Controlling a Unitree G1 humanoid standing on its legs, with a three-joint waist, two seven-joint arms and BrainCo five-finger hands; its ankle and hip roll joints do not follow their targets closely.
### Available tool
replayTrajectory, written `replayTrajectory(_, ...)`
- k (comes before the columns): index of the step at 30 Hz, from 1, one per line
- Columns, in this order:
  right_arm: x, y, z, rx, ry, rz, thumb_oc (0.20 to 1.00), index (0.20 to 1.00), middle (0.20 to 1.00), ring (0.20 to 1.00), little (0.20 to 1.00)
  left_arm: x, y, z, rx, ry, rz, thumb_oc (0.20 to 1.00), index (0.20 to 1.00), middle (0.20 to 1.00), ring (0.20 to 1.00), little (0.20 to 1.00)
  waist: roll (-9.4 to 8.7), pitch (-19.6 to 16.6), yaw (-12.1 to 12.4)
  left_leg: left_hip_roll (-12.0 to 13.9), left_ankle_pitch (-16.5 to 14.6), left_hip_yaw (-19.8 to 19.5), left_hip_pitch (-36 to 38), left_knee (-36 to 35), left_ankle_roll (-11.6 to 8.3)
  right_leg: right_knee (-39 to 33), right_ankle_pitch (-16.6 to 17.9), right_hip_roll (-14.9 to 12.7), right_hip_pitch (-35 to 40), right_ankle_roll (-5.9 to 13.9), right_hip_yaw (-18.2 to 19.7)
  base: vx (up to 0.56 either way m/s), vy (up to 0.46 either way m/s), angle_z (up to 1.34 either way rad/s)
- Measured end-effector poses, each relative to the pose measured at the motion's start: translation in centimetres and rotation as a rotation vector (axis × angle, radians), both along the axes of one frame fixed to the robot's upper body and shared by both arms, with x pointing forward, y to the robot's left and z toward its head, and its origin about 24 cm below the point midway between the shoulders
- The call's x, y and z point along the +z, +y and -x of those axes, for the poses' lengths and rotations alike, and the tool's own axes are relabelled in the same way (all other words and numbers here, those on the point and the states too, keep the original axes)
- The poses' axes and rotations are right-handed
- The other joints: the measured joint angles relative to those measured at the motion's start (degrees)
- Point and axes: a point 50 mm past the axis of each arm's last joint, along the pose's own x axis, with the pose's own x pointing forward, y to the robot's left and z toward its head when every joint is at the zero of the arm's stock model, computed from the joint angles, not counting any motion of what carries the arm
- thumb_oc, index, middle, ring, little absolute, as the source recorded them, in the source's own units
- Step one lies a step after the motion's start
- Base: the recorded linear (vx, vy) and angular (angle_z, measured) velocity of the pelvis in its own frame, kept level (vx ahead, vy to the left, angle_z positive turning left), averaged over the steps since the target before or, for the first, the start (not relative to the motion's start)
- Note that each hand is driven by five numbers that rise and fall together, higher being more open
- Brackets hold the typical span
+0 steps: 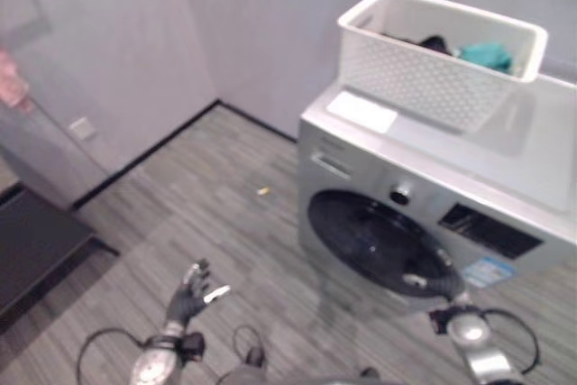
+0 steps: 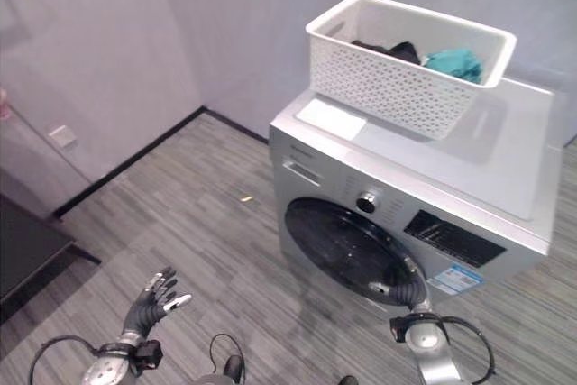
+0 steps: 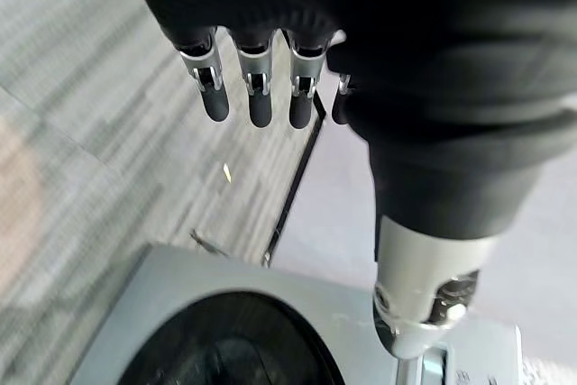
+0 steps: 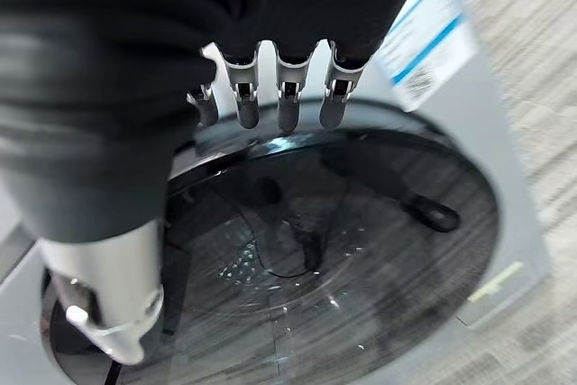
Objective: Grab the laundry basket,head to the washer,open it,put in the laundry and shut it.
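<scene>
A white perforated laundry basket (image 1: 424, 78) stands on top of the silver washer (image 1: 532, 160), with dark and teal laundry (image 2: 453, 62) inside it. The washer's round dark door (image 2: 347, 250) is shut. My right hand (image 2: 410, 293) is at the door's lower right rim, open, its fingers (image 4: 288, 101) straight and close to the glass (image 4: 315, 223). My left hand (image 1: 194, 290) hangs open over the floor, left of the washer, fingers (image 3: 257, 87) spread and holding nothing.
A white sheet (image 1: 362, 112) lies on the washer top beside the basket. A small yellow scrap (image 1: 262, 191) is on the grey plank floor. Along the left wall are a socket (image 1: 83, 128), a pink cloth (image 1: 11, 78) and a dark low platform (image 1: 32, 245).
</scene>
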Motion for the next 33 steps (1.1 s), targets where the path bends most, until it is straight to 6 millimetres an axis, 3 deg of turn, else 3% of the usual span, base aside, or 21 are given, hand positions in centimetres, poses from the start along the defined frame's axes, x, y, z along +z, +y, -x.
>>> replayTrajectory(5, 0.3, -1.5, 0.8, -0.060, 0.000, 0.023, 1.000, 1.000, 1.000, 1.000, 1.000, 0.0, 0.1, 0.0, 0.000, 0.001, 0.001, 1.000, 1.000, 1.000, 1.000, 1.000, 0.35, 1.37, 0.15, -0.12, 0.00, -0.03, -0.15, -0.13, -0.01, 0.17, -0.12, -0.12, -0.09, 0.18, -0.16, 0.00, 0.000, 0.02)
replayTrajectory(10, 0.6, -3.5, 2.9, -0.119, 0.016, 0.063, 1.000, 1.000, 1.000, 1.000, 1.000, 0.2, 0.2, -0.2, -0.006, -0.009, 0.003, 1.000, 1.000, 1.000, 1.000, 1.000, -0.33, 2.33, -2.20, -0.08, -0.01, 0.26, -1.39, -0.13, -0.01, 0.33, -0.10, -0.05, -1.61, 0.19, 0.21, 0.00, -0.020, -0.03)
replayTrajectory(14, 0.6, -4.0, 3.4, -0.099, 0.040, 0.092, 1.000, 1.000, 1.000, 1.000, 1.000, 0.4, 0.4, -0.4, -0.003, -0.020, 0.001, 1.000, 1.000, 1.000, 1.000, 1.000, -1.36, 3.13, -3.36, 0.04, -0.04, 1.78, -0.70, -0.42, 0.02, 0.33, -0.06, 0.00, -2.04, 0.15, 1.69, -0.01, -0.017, -0.19)
replayTrajectory(20, -0.6, -2.6, 2.7, -0.018, 0.097, 0.054, 1.000, 1.000, 1.000, 1.000, 1.000, 0.6, 0.3, -0.7, -0.004, -0.030, 0.008, 1.000, 1.000, 1.000, 1.000, 1.000, -1.78, 3.81, -3.56, 0.06, -0.03, 2.78, -0.85, -0.52, 0.03, 0.31, 0.19, -0.02, -2.98, -0.06, 2.81, -0.01, -0.001, -0.08)
replayTrajectory(24, -1.2, -1.2, 1.9, 0.050, 0.121, 0.029, 1.000, 1.000, 1.000, 1.000, 1.000, 0.6, 0.4, -0.7, 0.002, -0.032, 0.017, 1.000, 1.000, 1.000, 1.000, 1.000, -0.88, 4.54, -3.06, 0.04, -0.02, 2.84, -0.98, -0.41, 0.02, 0.28, 0.25, -0.04, -3.08, -0.06, 2.87, 0.00, 0.000, -0.02)
replayTrajectory(33, -0.1, 0.0, -0.8, 0.098, 0.047, 0.014, 1.000, 1.000, 1.000, 1.000, 1.000, 0.4, 0.4, -0.4, 0.007, -0.023, 0.018, 1.000, 1.000, 1.000, 1.000, 1.000, 1.43, 5.01, -1.09, -0.26, 0.01, 1.25, -3.21, -0.06, 0.00, 0.32, 0.28, -0.28, -4.01, 0.00, 1.20, -0.02, 0.015, 0.09)
